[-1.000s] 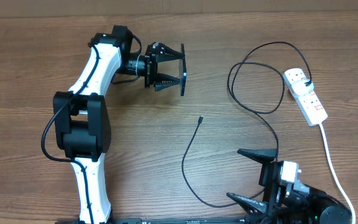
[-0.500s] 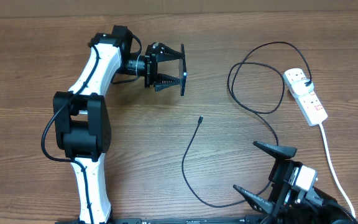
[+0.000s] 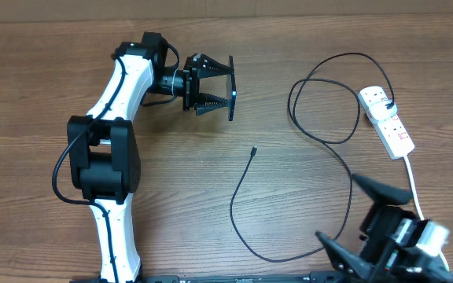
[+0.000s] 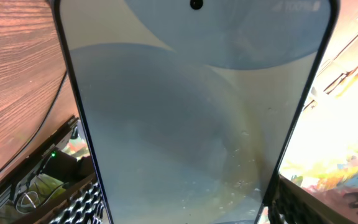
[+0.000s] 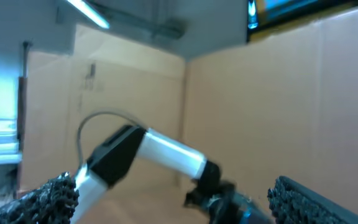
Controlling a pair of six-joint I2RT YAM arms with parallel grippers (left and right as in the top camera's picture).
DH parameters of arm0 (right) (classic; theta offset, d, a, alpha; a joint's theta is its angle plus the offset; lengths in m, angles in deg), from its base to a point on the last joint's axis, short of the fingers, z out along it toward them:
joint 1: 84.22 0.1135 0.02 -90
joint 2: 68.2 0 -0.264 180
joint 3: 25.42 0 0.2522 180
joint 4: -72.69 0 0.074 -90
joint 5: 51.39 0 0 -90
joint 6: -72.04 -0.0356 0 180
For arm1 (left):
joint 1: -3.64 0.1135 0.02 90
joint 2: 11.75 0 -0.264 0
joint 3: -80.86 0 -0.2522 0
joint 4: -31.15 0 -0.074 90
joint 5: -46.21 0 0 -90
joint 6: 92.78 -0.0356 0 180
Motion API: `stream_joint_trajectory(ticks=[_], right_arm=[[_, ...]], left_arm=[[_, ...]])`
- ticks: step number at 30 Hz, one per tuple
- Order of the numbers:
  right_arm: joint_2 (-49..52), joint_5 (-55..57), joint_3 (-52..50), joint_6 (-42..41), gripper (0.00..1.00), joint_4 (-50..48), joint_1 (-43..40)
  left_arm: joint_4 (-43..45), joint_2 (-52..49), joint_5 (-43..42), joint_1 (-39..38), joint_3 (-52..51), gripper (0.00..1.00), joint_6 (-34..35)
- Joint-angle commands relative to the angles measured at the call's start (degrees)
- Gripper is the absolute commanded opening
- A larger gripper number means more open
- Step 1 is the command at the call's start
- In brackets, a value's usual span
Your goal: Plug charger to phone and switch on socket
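Observation:
My left gripper (image 3: 222,85) hangs above the table's far left-middle, shut on the phone (image 3: 232,88), which shows edge-on from overhead. In the left wrist view the phone (image 4: 191,124) fills the frame, its pale screen facing the camera, between the fingers of my left gripper (image 4: 185,210). The charger is a thin black cable with its connector tip (image 3: 253,149) lying free on the wood; it loops back to the white socket (image 3: 390,126) at the right. My right gripper (image 3: 360,222) is open and empty at the front right, tilted upward; in its own view my right gripper (image 5: 182,200) faces the left arm.
The socket's thick white cord (image 3: 420,200) runs toward the front edge beside my right arm. A loop of the charger cable (image 3: 321,102) lies left of the socket. A cardboard wall (image 5: 278,93) stands behind the table.
My right arm has swung rightward and upward, its gripper still open. The left arm, the phone and the cable have not moved.

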Motion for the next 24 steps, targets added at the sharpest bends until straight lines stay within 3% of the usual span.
stream_joint_trajectory(ticks=[1, 5, 13, 16, 20, 24], right_arm=[[6.8, 5.1, 10.9, 7.0, 1.00, 9.2, -1.3], [18.1, 5.0, 25.4, 15.2, 1.00, 27.0, -2.0], [42.6, 7.9, 53.5, 23.6, 1.00, 65.8, -2.0], [48.9, 3.3, 58.2, 23.9, 1.00, 71.7, -2.0], [52.8, -17.0, 58.6, 22.2, 1.00, 76.7, -2.0], [55.2, -20.7, 58.6, 24.7, 1.00, 77.3, -2.0]], left_arm=[[0.0, 0.0, -3.5, 0.6, 1.7, 0.74, 0.2], [0.0, 0.0, -3.5, 0.6, 1.7, 0.74, 0.2], [0.0, 0.0, -3.5, 0.6, 1.7, 0.75, 0.2], [0.0, 0.0, -3.5, 0.6, 1.7, 0.75, 0.1], [0.0, 0.0, -3.5, 0.6, 1.7, 0.75, 0.1], [0.0, 0.0, -3.5, 0.6, 1.7, 0.75, 0.1]])
